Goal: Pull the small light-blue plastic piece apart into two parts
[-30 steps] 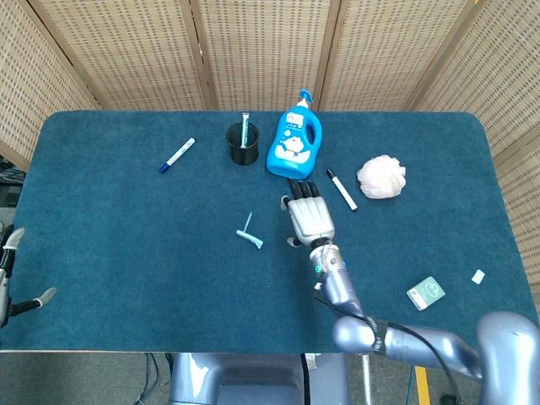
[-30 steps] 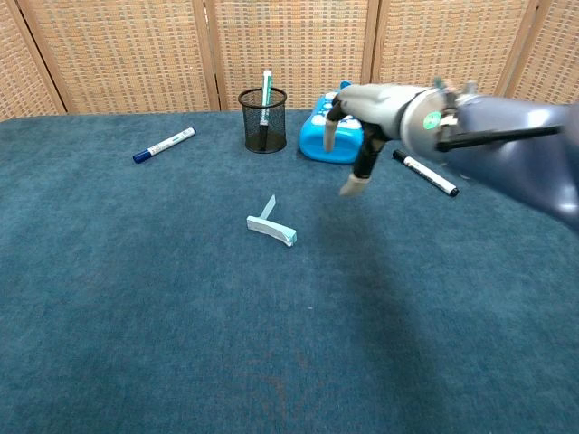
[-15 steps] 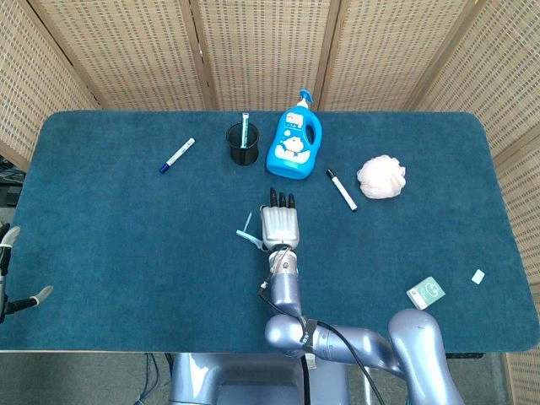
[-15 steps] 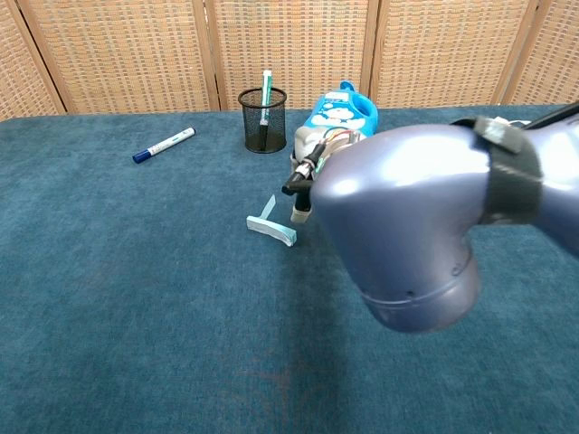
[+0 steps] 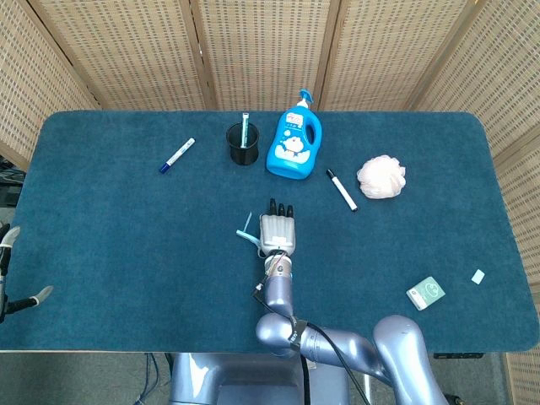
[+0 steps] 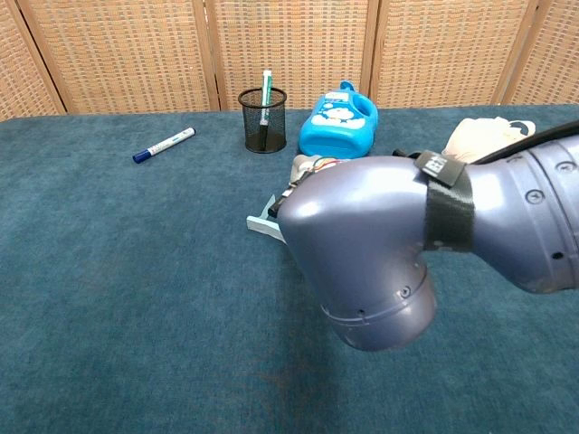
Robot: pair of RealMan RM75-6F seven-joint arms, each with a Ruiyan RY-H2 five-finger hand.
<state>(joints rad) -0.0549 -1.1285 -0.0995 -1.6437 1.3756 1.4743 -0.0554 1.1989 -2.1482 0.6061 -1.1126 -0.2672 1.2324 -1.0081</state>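
Right hand (image 5: 278,234) flat, fingers spread, beside light-blue piece (image 5: 246,236), contact unclear, chest view arm-blocked, left hand (image 5: 7,283) empty, apparently open.

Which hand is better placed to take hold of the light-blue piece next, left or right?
Likely the right hand: in the head view it sits directly beside the light-blue plastic piece at mid-table. The left hand is at the table's far left edge, well away. Whether the right hand already touches the piece cannot be told.
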